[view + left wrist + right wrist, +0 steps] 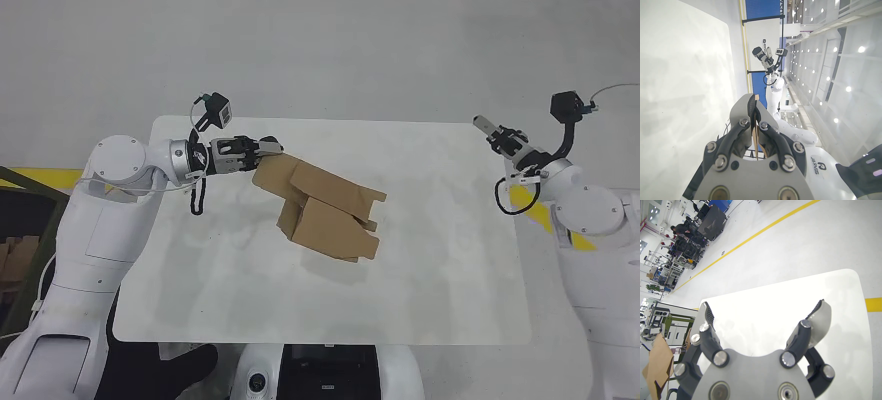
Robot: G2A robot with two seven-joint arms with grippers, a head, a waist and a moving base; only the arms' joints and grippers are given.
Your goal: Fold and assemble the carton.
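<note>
We see the brown carton (325,210) over the middle of the white table (450,260), a little toward the left edge, with its panels partly folded and several flaps standing loose. One flap reaches toward the far edge of the table, and there the left gripper (272,148) has it. In the left wrist view the left gripper (753,106) has its jaws pressed together on a thin edge of the carton (755,140), and the cardboard runs straight down between them. The table (687,75) lies bright beyond it. We cannot tell whether the carton's lower end rests on the table or hangs just above it; a shadow lies beneath it.

The right gripper (482,125) sits at the far right corner of the table, well apart from the carton. In its own wrist view the right gripper (762,311) has its jaws wide apart with nothing between them, over the table (772,298). The carton (658,357) shows far off toward the other side.
</note>
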